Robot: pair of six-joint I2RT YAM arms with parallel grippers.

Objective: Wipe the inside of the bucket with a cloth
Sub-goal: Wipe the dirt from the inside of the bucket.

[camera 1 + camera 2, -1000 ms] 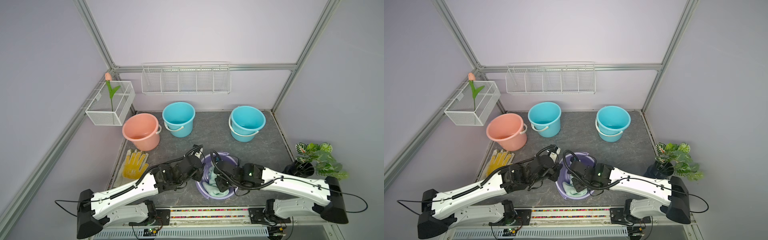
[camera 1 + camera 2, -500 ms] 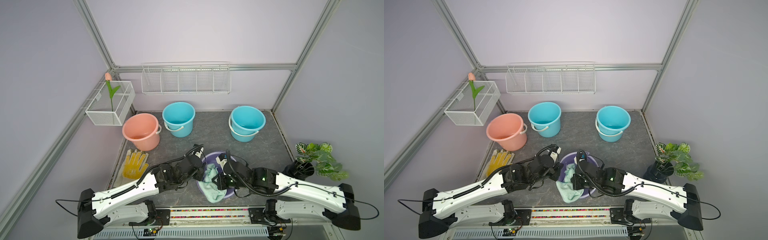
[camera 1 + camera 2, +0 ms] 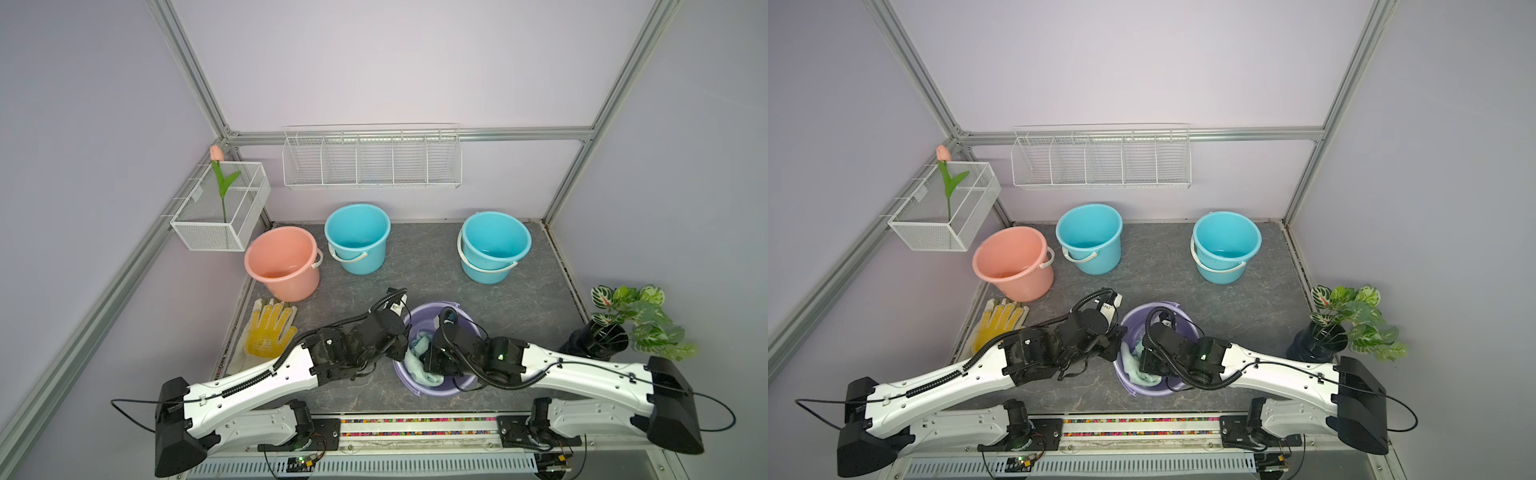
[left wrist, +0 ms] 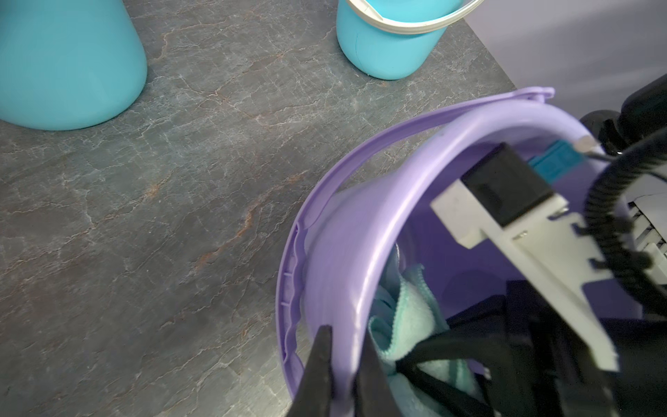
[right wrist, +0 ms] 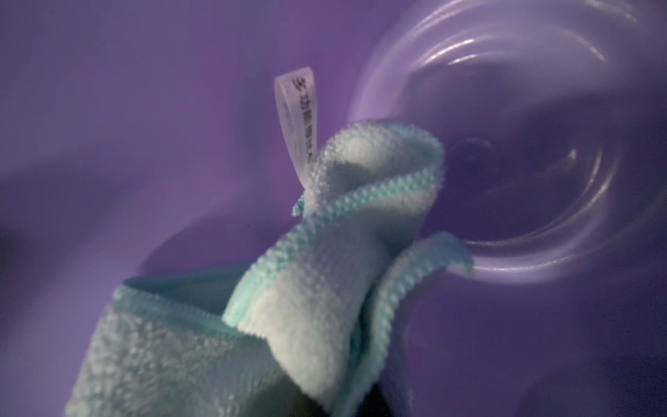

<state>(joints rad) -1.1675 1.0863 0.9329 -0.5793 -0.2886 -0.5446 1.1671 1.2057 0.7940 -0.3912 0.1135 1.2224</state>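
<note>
A purple bucket (image 3: pixel 417 385) (image 3: pixel 1139 390) stands tipped towards the arms at the front centre of the table. My left gripper (image 3: pixel 400 352) (image 4: pixel 345 341) is shut on the bucket's rim (image 4: pixel 346 252), one finger outside the wall and one inside. My right gripper (image 3: pixel 434 361) (image 5: pixel 335 400) reaches down inside the bucket and is shut on the cloth, a pale mint-green towel (image 3: pixel 419 366) (image 3: pixel 1139 371) (image 4: pixel 408 317) (image 5: pixel 325 260) with a white label (image 5: pixel 297 115). The bunched cloth hides the right fingertips and lies against the bucket's inner wall (image 5: pixel 144 108).
A pink bucket (image 3: pixel 282 262), a blue bucket (image 3: pixel 357 237) and a second blue bucket (image 3: pixel 494 245) stand behind. A yellow-dotted glove (image 3: pixel 270 328) lies at the left. A potted plant (image 3: pixel 623 328) stands at the right. A wire basket (image 3: pixel 224 208) and a wall rack (image 3: pixel 372 158) hang above.
Half a second ago the cloth hung over the bucket's near rim; my right gripper has now pushed it back down inside. The left gripper has kept its hold on the rim.
</note>
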